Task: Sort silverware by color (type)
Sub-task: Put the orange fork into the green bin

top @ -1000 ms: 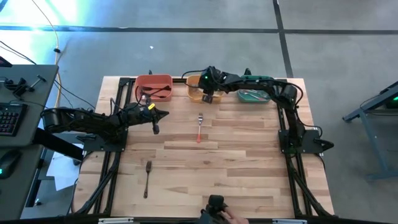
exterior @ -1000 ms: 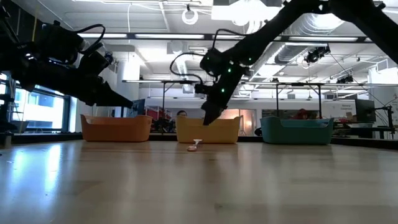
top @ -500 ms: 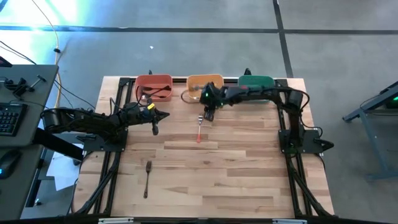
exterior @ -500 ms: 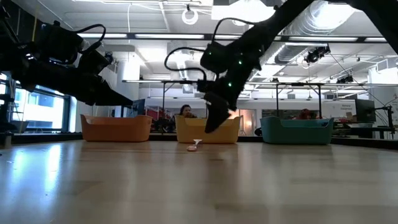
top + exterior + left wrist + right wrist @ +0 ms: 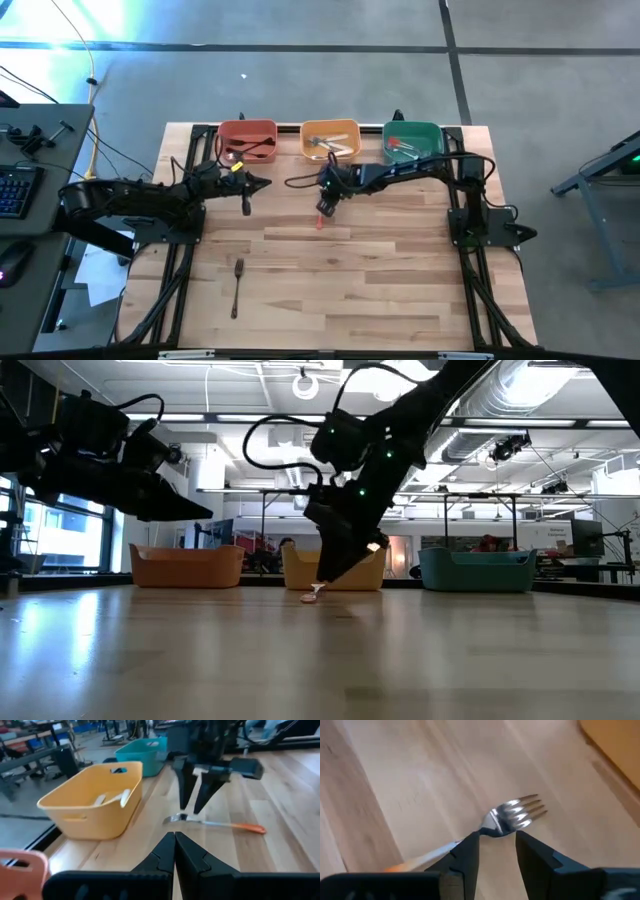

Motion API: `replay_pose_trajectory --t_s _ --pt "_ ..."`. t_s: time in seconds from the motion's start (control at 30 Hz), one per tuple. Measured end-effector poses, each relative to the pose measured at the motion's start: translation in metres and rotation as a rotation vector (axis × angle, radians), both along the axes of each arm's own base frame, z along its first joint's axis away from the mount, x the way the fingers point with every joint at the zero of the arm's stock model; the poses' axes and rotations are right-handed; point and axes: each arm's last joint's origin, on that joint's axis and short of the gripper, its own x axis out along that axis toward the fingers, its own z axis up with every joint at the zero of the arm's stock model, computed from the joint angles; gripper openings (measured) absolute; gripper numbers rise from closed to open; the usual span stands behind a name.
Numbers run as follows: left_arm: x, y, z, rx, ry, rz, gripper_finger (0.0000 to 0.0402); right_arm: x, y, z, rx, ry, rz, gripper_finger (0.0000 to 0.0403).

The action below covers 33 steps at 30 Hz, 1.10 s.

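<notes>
A red-handled fork (image 5: 319, 220) lies flat on the table in front of the orange bin; it also shows in the right wrist view (image 5: 512, 815) and the left wrist view (image 5: 215, 823). My right gripper (image 5: 495, 840) is open and reaches down over it, one finger by the fork's neck and the other by its head. My left gripper (image 5: 175, 845) is shut and hovers above the table in front of the red bin (image 5: 247, 140). A dark fork (image 5: 237, 285) lies alone near the table's left near part. My right gripper comes at the red-handled fork from above, pointing down, with its fingers (image 5: 467, 852) lined up more along the fork than across it. The fork lies flat on the table. Whether the fingers touch it, I cannot tell.
Three bins stand in a row at the far edge: the red one holds dark forks, the orange bin (image 5: 330, 140) holds pale ones, and the green bin (image 5: 412, 140) holds red-handled ones. Bare wood stretches across the middle and near side of the table (image 5: 380, 290).
My right gripper has moved from above the orange bin toward the table's near edge and down, ending low over the head of the red-handled fork. The fork has stayed where it was.
</notes>
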Motion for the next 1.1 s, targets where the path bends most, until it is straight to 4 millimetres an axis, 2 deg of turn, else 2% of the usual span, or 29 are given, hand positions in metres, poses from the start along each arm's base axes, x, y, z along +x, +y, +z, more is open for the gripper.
replay_pose_trajectory --t_s 0.13,0.33,0.5,0.63,0.73,0.9,1.1 --pt "-0.005 0.003 -0.001 -0.005 0.026 0.030 0.0000 0.001 0.007 0.001 -0.037 -0.014 -0.110 0.0111" --pt "-0.009 0.005 0.003 0.013 0.013 -0.004 0.0000 0.007 0.010 -0.003 0.009 -0.085 -0.194 0.0116" --pt "-0.015 0.009 0.006 0.017 -0.003 -0.007 0.0000 0.013 0.017 -0.022 0.012 -0.080 -0.227 0.0161" --pt "-0.020 0.012 0.007 0.014 -0.002 -0.008 0.0000 0.013 0.021 -0.026 -0.022 -0.083 -0.293 0.0201" --pt "-0.023 0.014 0.008 0.015 -0.005 0.011 0.0000 0.014 0.023 -0.027 -0.033 -0.085 -0.301 0.0209" --pt "-0.026 0.016 0.008 0.012 -0.001 0.030 0.0000 0.015 0.022 -0.034 -0.049 -0.068 -0.308 0.0176" --pt "-0.026 0.016 0.008 0.015 0.002 0.031 0.0000 0.014 0.025 -0.037 -0.067 -0.037 -0.272 0.0091"
